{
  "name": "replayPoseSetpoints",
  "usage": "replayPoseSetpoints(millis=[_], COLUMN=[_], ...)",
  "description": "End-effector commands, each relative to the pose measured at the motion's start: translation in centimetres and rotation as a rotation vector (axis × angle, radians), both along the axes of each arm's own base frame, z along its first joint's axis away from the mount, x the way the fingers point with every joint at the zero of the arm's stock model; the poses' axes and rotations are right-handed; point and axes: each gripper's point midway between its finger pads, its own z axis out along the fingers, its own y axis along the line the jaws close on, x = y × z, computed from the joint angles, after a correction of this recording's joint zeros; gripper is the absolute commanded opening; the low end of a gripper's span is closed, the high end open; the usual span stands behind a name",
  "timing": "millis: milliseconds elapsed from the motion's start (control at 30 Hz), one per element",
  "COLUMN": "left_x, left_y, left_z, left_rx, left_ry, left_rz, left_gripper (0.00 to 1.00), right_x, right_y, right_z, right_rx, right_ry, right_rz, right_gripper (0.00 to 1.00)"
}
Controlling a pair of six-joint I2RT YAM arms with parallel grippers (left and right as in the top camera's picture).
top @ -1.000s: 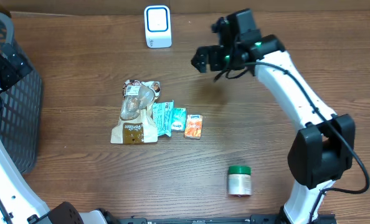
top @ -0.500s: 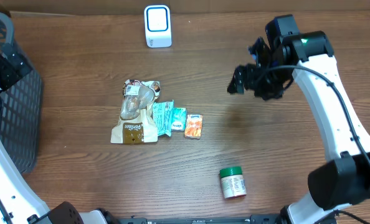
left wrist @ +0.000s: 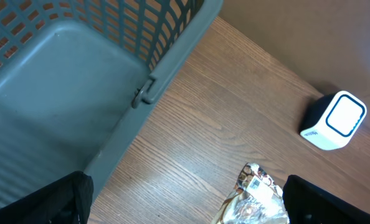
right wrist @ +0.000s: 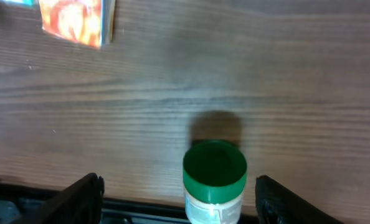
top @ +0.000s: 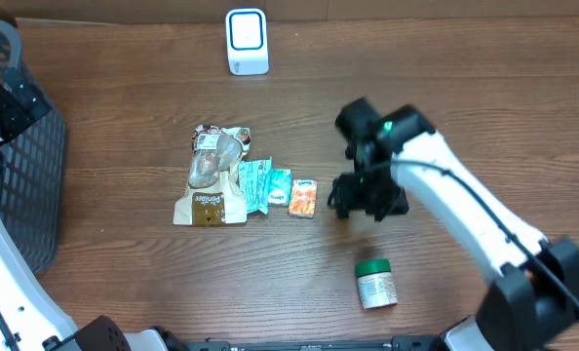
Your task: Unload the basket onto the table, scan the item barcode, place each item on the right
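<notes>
A small jar with a green lid [top: 375, 285] lies on its side near the table's front edge. My right gripper [top: 367, 200] hangs above the wood just behind it, open and holding nothing. In the right wrist view the jar [right wrist: 214, 177] shows lid-first, lower down, between the two dark fingers of my right gripper [right wrist: 179, 183]. The white scanner [top: 247, 41] stands at the back of the table. My left gripper [left wrist: 185, 211] is open and empty beside the basket [left wrist: 79, 74], with the scanner [left wrist: 334, 121] ahead of it.
A foil snack bag [top: 212, 175], teal packets [top: 265, 185] and an orange packet [top: 303, 197] lie together in the middle. The grey basket [top: 17, 146] fills the left edge. The orange packet [right wrist: 76, 22] also shows at the top of the right wrist view.
My right arm swung from the back near the scanner out to the right, then forward and down to above the jar. The jar shifted slightly. The left arm stayed still.
</notes>
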Motion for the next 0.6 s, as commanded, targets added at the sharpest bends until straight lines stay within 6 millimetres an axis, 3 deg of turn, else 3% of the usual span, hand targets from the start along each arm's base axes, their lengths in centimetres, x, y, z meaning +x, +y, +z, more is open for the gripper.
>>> replayPoseSetpoints(millis=[0,67,200,267,433,567], left_x=[0.0,0.0,0.0,0.0,0.0,0.0], left_y=[0.0,0.0,0.0,0.0,0.0,0.0], left_z=[0.3,0.3,0.3,0.3,0.3,0.3], left_rx=[0.020,0.020,0.020,0.020,0.020,0.020], left_ry=[-0.003,-0.003,-0.003,-0.003,-0.003,-0.003], left_rz=[-0.014,-0.014,-0.014,-0.014,-0.014,-0.014], left_gripper=[1.00,1.00,1.00,1.00,1.00,0.99], right_x=[-2.9,-4.8,-6.4,-6.9,-7.5,-8.4], right_y=[-1.8,-2.3,-1.9,-1.8,-0.7,-1.0], right_z=[-0.8,-2.5,-4.3,-5.1,-6.6,-8.0], right_rx=[-0.071,-0.087,-0.057,-0.055,-0.013,-0.023], right_ry=[-0.010,0.062,0.120,0.130,0.134,0.144], right_rz=[-0.063,-0.084,-0.082,-0.094,-0.091,-0.087], right_gripper=[0.77,0.77,0.79,0.84,0.84,0.84])
